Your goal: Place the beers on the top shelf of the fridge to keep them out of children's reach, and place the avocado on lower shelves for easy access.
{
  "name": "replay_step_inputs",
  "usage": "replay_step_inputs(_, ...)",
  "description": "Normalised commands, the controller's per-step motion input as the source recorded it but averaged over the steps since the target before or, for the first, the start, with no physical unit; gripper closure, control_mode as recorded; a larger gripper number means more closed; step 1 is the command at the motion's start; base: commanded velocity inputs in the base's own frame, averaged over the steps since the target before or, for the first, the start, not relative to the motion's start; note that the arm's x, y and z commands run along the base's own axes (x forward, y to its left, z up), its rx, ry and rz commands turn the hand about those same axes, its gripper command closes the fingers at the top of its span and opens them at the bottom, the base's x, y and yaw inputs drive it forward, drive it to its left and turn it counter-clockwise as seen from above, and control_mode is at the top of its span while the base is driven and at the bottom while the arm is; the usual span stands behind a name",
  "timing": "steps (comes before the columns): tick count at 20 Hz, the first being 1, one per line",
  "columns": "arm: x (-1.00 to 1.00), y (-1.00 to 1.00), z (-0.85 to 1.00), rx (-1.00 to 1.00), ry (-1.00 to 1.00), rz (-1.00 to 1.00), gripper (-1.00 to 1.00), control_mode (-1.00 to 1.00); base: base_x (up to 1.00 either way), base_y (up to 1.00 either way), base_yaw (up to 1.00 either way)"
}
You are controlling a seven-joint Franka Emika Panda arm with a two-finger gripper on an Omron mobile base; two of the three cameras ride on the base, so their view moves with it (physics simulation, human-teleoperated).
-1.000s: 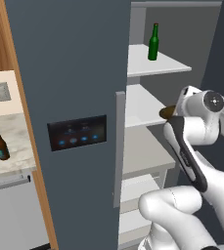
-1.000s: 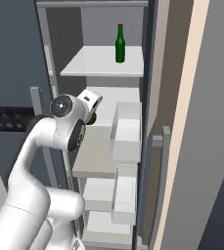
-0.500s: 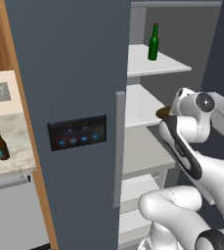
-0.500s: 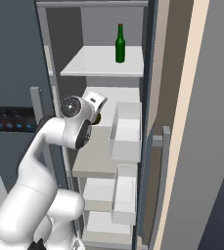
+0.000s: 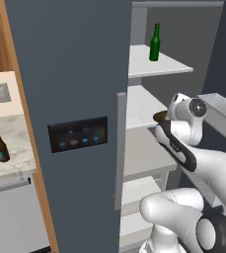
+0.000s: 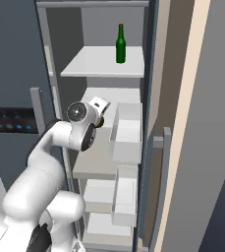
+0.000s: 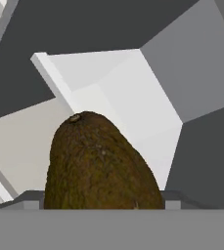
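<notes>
My gripper point(image 5: 163, 119) is shut on the dark brown avocado point(image 7: 99, 161), which hides the fingertips in the hand view. The hand holds it inside the open fridge point(image 5: 70, 74), just above a lower shelf point(image 5: 149, 150) and below the top shelf point(image 5: 161, 66). From the right, the avocado point(image 6: 99, 124) peeks out under the hand in front of the second white shelf point(image 6: 97, 96). One green beer point(image 5: 155, 43) stands upright on the top shelf point(image 6: 92, 64). The brown beer point(image 5: 1, 147) with the teal label stands on the counter left of the fridge.
White door bins point(image 6: 126, 133) hang close to the right of the hand. The closed fridge door carries a grey bar handle point(image 5: 119, 148) and a black panel with blue lights point(image 5: 77, 134). A wooden cabinet edge point(image 5: 30, 148) separates fridge and counter.
The hand has moved deeper toward the fridge shelves with the avocado still in its grip. Both bottles stay where they were.
</notes>
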Motion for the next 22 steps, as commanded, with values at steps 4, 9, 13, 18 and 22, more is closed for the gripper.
replay_step_inputs(4,0.41,-0.08,-0.12,0.00,0.00,0.00,1.00,-1.00,0.00,0.00,0.00)
replay_step_inputs(9,0.44,-0.11,-0.05,0.00,0.01,0.00,1.00,-1.00,0.00,0.00,0.00)
replay_step_inputs(13,0.47,-0.06,-0.08,0.00,0.01,0.00,1.00,-1.00,0.00,0.00,0.00)
replay_step_inputs(18,0.42,-0.06,-0.19,0.00,0.01,0.01,1.00,-1.00,0.00,0.00,0.00)
replay_step_inputs(22,0.37,-0.11,-0.28,0.00,0.00,0.04,1.00,-1.00,0.00,0.00,0.00)
